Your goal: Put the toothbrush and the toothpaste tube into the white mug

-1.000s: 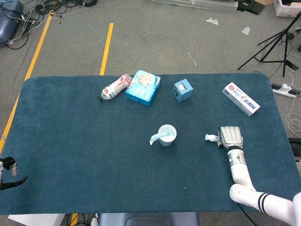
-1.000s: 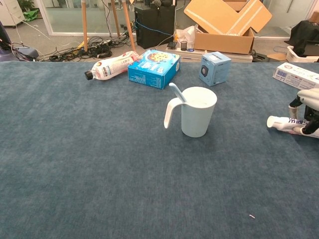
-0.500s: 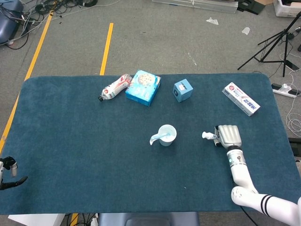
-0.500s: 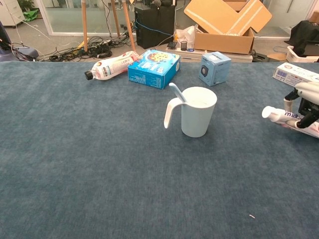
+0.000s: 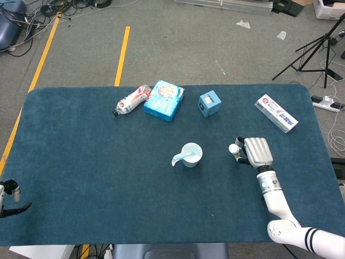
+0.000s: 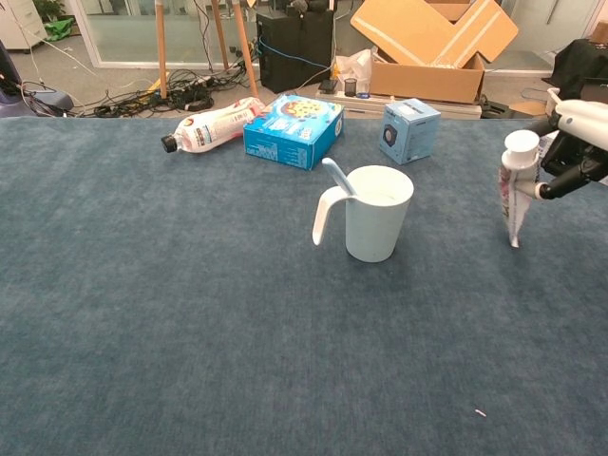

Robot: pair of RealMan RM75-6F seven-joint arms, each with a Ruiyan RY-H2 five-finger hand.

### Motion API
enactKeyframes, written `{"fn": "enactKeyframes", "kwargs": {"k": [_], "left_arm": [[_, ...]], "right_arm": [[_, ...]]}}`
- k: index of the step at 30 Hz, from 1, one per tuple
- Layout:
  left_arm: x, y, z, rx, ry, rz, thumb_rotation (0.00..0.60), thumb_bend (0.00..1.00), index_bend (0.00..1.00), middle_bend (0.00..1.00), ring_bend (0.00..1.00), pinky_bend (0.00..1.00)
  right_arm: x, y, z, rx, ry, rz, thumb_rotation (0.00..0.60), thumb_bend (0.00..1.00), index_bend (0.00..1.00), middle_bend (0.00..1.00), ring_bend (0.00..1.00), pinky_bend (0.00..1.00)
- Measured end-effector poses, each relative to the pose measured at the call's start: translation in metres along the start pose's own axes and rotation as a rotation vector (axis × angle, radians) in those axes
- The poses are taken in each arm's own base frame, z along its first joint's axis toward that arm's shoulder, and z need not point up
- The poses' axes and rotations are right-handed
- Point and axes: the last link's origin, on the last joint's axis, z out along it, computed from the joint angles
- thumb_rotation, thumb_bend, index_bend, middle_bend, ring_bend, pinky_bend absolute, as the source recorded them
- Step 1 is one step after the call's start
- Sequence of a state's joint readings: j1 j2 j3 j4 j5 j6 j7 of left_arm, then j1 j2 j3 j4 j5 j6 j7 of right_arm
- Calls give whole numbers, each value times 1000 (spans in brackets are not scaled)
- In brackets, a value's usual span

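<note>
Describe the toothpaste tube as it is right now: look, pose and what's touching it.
The toothpaste tube is white with red and blue print and a round white cap. It hangs nearly upright, cap up and flat crimped end down, lifted clear of the blue table cover. The right hand grips it near the cap. It sits to the right of the white mug, not touching it.

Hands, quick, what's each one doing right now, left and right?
Left hand: only partly in view at the table edge, empty and still.
Right hand: holding the toothpaste tube, cap up, lifted off the table.
</note>
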State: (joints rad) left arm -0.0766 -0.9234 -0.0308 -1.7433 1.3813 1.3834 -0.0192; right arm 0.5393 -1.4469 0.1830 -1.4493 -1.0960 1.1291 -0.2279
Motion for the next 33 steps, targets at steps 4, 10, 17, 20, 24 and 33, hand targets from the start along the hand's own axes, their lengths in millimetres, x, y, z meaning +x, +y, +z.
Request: {"fn": "enactKeyframes", "kwargs": {"k": [4,10,17,20,24,33], "left_arm": [[0,0,0,0,-1,1,600,64,751,530,510,593],[0,0,0,1,-1,1,600,64,751,530,510,593],[1,0,0,2,2,-2,600,64,751,530,510,593],[1,0,0,2,3,-4,600,64,751,530,510,593],[2,0,-1,-1,5,-7,600,64,751,530,510,593],[1,0,-1,-1,2,-4,600,64,751,530,510,593]], "right_arm": [[6,-8,-3,41,42,55,600,341,674,1000,1000,1000],[15,-21,-4,93,92,139,600,341,674,1000,1000,1000],[29,-50,-3,174,136,226,600,341,675,1000,1000,1000],[38,-64,-6,213,153,261,600,341,679,1000,1000,1000],[49,-81,-11,261,176,301,600,342,680,1000,1000,1000],[59,-110,-16,335,189,355,600,341,682,1000,1000,1000]]}}
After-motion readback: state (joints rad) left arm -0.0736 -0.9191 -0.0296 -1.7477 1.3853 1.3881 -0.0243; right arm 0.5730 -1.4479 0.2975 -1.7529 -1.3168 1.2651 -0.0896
